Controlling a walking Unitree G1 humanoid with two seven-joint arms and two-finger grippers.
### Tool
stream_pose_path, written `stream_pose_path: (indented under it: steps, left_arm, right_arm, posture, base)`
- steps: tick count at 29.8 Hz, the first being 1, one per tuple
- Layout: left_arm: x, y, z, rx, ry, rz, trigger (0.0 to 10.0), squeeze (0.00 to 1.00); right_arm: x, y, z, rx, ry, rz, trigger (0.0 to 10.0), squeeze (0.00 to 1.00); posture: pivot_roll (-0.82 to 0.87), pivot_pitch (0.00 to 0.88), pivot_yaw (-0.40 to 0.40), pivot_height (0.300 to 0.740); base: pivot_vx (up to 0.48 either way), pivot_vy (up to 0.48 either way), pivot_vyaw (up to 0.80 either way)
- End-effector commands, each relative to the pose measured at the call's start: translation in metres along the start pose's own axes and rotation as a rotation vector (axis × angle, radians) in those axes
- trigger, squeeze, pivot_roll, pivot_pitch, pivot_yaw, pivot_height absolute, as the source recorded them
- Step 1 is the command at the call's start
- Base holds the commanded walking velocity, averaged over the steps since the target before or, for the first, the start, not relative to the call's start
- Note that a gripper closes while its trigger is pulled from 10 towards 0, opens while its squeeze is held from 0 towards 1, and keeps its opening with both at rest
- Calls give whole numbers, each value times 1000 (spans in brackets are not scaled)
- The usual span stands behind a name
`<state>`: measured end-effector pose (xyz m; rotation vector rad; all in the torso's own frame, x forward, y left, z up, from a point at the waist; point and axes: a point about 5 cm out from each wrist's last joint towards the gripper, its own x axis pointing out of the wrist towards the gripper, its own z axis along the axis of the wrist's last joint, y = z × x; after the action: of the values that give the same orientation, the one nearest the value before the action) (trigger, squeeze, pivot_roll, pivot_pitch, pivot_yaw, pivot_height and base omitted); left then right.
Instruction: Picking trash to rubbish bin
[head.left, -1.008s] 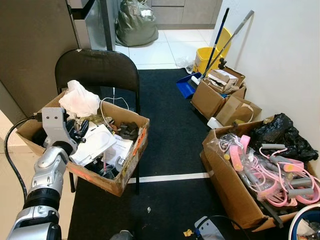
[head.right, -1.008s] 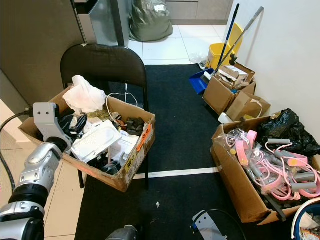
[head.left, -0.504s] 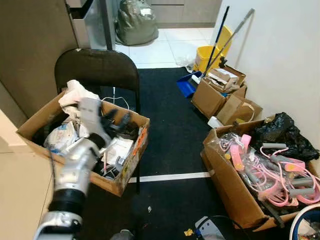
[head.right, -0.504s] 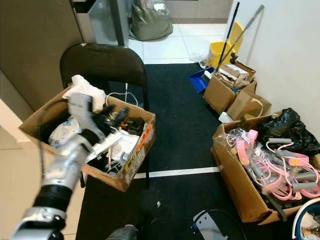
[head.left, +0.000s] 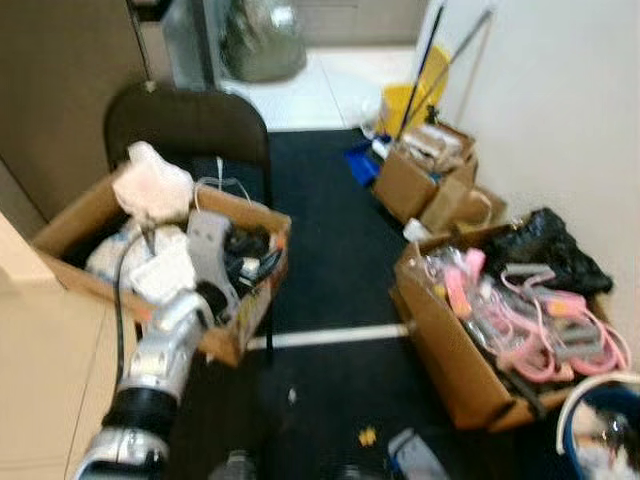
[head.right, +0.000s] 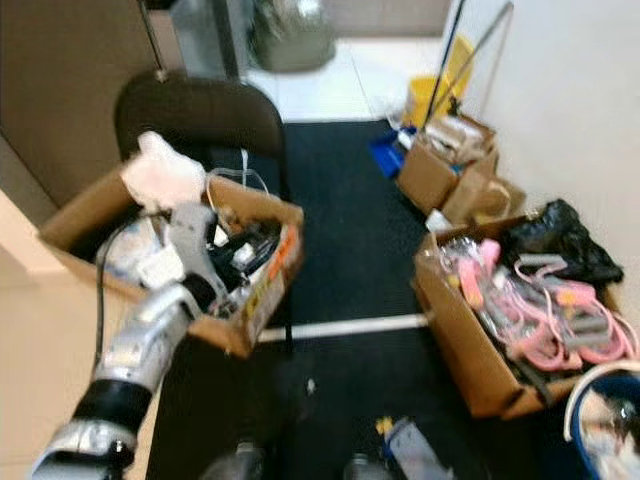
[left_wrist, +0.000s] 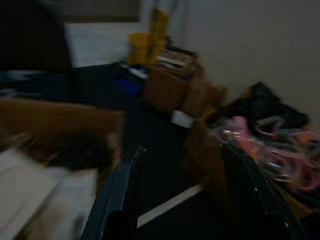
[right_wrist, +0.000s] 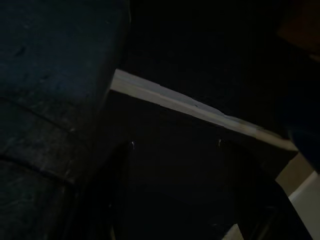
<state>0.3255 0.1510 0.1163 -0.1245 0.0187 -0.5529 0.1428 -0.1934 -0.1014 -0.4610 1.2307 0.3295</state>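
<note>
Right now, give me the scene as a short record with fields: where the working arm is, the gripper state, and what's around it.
working arm: left gripper, fingers apart, nothing between them
position: raised over the cardboard box on the black chair
box contents: white bag, white items, cables
right of robot: open box of pink items, black bag
far end: yellow mop bucket, small boxes
floor: black mat with a white line
image quality: blurred
</note>
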Motion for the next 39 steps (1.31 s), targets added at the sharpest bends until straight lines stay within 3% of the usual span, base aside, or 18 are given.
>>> stream_pose_path:
  steps: [1, 2, 5, 8, 10, 14, 16, 24, 27, 30, 31, 32, 35, 36, 39]
  left_arm:
    - [-10, 9, -13, -5, 58, 47, 10000, 0]
    - [-16, 17, -16, -3, 75, 79, 10000, 0]
    - [-18, 21, -17, -3, 80, 96, 10000, 0]
    - [-37, 46, -27, -8, 133, 202, 10000, 0]
    - [-41, 49, -29, -12, 141, 219, 10000, 0]
    - [-61, 64, -47, -39, 213, 308, 10000, 0]
    - [-64, 66, -50, -44, 224, 320, 10000, 0]
    - [-100, 71, -94, -112, 386, 452, 10000, 0]
    - [-109, 72, -101, -136, 411, 501, 10000, 0]
    - [-138, 72, -125, -167, 514, 622, 10000, 0]
    - [-138, 72, -125, -167, 514, 622, 10000, 0]
    - [-152, 72, -132, -177, 539, 673, 10000, 0]
    - [-159, 72, -135, -191, 542, 707, 10000, 0]
    - [-168, 70, -141, -221, 554, 746, 10000, 0]
    - [-171, 67, -144, -237, 562, 751, 10000, 0]
  right_arm:
    - [1, 10, -1, 8, -3, 34, 10000, 0]
    - [1, 10, -1, 9, -4, 36, 10000, 0]
    - [1, 10, -1, 10, -4, 36, 10000, 0]
    - [1, 10, -1, 13, -2, 39, 10000, 0]
    - [1, 11, -1, 14, -2, 39, 10000, 0]
    - [1, 11, -2, 14, 1, 39, 10000, 0]
    - [1, 11, -2, 14, 1, 39, 10000, 0]
    - [1, 11, -2, 18, 1, 40, 10000, 0]
    - [1, 11, -3, 19, 1, 40, 10000, 0]
    - [1, 11, -3, 17, 2, 42, 10000, 0]
    - [1, 11, -3, 17, 2, 42, 10000, 0]
    - [1, 12, -3, 15, 3, 45, 10000, 0]
    - [1, 12, -3, 15, 4, 47, 10000, 0]
    - [1, 12, -4, 21, 5, 44, 10000, 0]
    - [1, 12, -4, 21, 5, 42, 10000, 0]
  posture:
    - [60, 71, -6, 740]
    - [60, 71, -6, 740]
    - [60, 71, -6, 740]
    - [65, 76, 1, 740]
    - [65, 76, 1, 740]
    - [65, 76, 1, 740]
    - [65, 76, 1, 740]
    - [62, 83, 2, 740]
    - [62, 83, 2, 740]
    - [57, 78, -2, 740]
    - [57, 78, -2, 740]
    - [52, 75, -9, 740]
    - [49, 81, -9, 740]
    - [46, 71, -11, 740]
    - [43, 64, -13, 740]
  base:
    - [-341, 0, 0]
    - [-341, 0, 0]
    - [-339, 0, 0]
    - [-339, 0, 0]
    - [-341, 0, 0]
    - [-342, 0, 0]
    - [-341, 0, 0]
    - [-293, 0, 0]
    - [0, 0, 0]
    - [0, 104, 0]
    - [0, 311, 0]
    - [409, 255, 0]
    - [420, 170, 0]
    - [472, 0, 0]
    - [477, 0, 0]
